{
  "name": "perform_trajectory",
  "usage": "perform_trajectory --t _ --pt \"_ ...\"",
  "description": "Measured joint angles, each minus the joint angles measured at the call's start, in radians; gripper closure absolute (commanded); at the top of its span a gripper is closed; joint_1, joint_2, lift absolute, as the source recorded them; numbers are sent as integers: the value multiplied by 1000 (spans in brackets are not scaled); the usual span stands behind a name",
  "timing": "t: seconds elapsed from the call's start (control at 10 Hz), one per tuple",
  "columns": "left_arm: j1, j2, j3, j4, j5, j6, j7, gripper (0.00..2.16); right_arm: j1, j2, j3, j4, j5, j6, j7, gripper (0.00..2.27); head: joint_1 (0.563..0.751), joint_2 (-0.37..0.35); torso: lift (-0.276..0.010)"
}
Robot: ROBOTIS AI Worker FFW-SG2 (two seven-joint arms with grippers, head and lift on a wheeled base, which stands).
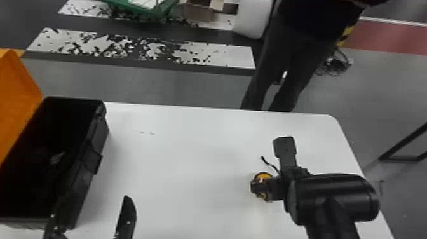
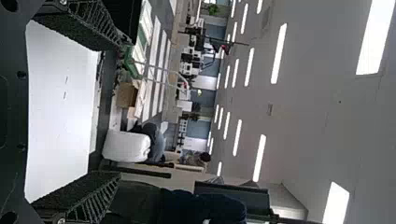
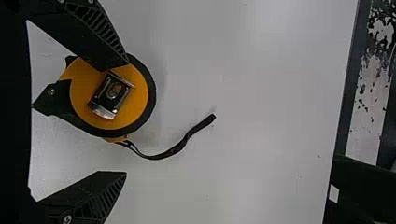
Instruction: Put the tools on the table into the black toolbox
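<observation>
L tool (image 1: 90,206) approx. 8 o'clock in head view, fingers wide apart. R tool (image 1: 275,188) btwn 4 & 5 o'clock, also open, one finger over the tape measure (image 3: 137,105); contact? can't tell. Tape's on bench (image 1: 190,152), 5 o'clock, strap (image 3: 175,150) out. Black toolbox (image 1: 92,155) at 9, orange lid (image 1: 16,101) up, w/ small unclear item (image 1: 57,158) inside.

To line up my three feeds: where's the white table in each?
Head view: the white table, lower middle, right of the black toolbox.
Left wrist view: white table between the left gripper's fingers.
Right wrist view: white table under the tape measure.
Shared landmark: its far edge, with floor beyond.
</observation>
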Motion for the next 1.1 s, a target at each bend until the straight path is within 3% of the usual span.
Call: perform_trajectory --t 1.1 --pt "12 1 0 -8 0 -11 0 33 17 0 -8 -112 -41 114 -4 63 695 -123 -39"
